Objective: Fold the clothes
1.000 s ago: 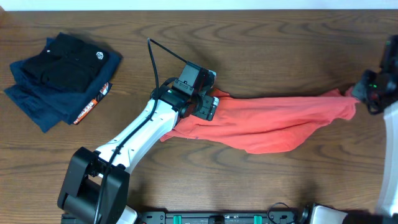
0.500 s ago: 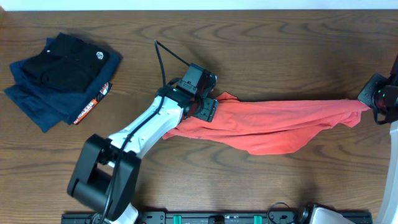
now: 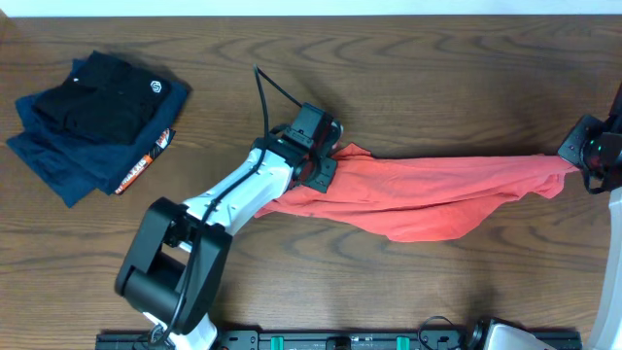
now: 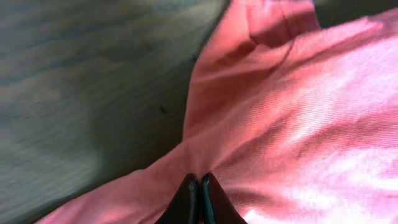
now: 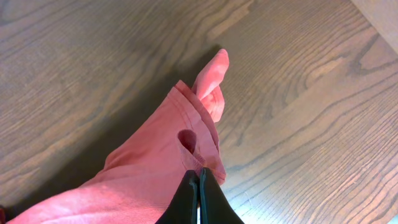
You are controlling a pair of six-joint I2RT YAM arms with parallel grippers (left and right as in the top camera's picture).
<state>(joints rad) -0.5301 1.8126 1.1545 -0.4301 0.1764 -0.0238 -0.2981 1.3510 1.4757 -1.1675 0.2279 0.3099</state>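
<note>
The red T-shirt (image 3: 428, 199) hangs stretched in a long band running straight away from the dark folded pile (image 3: 92, 117). The left gripper (image 4: 200, 182) pinches the end nearer the pile and the right gripper (image 5: 199, 177) the far end, both clamped on cloth.

From overhead you cannot see either pinch: the left gripper (image 4: 200, 190) sits under its own camera housing, and the right gripper (image 5: 199, 182) sits under its wrist, with the right arm (image 3: 612, 243) cut off at the right edge. The T-shirt (image 3: 428, 190) is bunched into a rumpled band, so you cannot tell front from back, and the left wrist view shows it blurred and running out of the picture. On the folded garments (image 3: 92, 122) at far left, the round logo (image 3: 155, 88) and orange label (image 3: 146, 160) are too small to read.
</note>
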